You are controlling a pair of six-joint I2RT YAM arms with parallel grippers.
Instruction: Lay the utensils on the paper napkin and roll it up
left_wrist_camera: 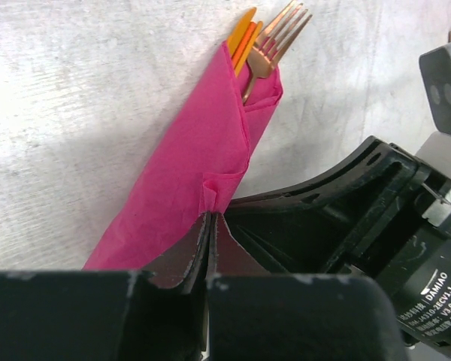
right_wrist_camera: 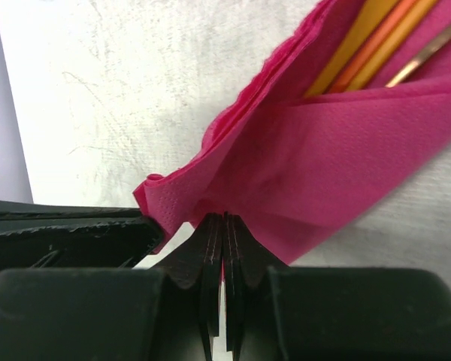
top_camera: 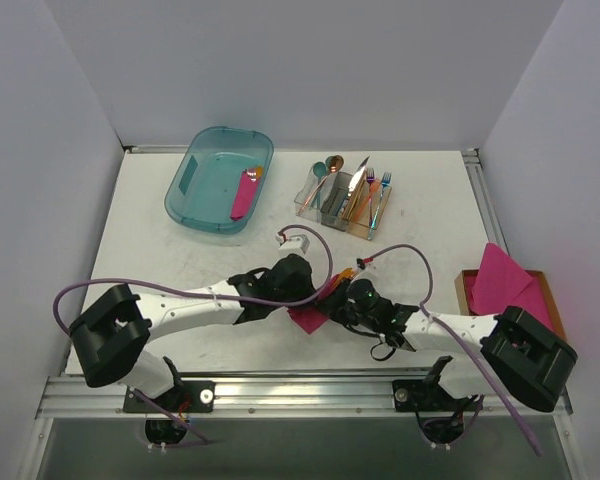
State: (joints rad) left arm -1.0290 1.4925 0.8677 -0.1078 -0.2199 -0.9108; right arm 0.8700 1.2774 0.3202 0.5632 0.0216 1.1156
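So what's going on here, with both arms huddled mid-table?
Both arms are on one pink napkin. It is already wrapped into a narrow roll around the copper utensils, whose fork tines and tips poke out one end. The left gripper and the right gripper are each pinched shut on its paper. The teal bin behind holds another pink roll.

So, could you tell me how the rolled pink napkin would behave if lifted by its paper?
The paper napkin looks thin, so it would probably crease or tear. The utensils poke from its open end and may slide out if tilted.
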